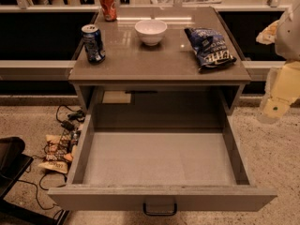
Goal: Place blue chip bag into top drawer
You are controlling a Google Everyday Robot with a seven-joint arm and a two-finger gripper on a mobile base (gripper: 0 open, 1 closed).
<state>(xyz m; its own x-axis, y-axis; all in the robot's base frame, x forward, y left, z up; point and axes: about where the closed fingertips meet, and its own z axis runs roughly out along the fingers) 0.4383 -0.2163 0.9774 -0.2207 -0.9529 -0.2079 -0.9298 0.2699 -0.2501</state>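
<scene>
Bag [209, 48] diag, back-left to front-right; gripper [275, 106] far R

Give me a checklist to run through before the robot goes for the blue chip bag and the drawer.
1. The top drawer is pulled open: ok.
2. Its bottom is bare, with room for the bag: ok.
3. The blue chip bag lies uncovered on the right of the tabletop: ok.
4. The white bowl and blue soda can stand apart from the bag: ok.
5. The gripper has the bag: not ok; it hangs beyond the table's right edge, apart from the bag.
</scene>
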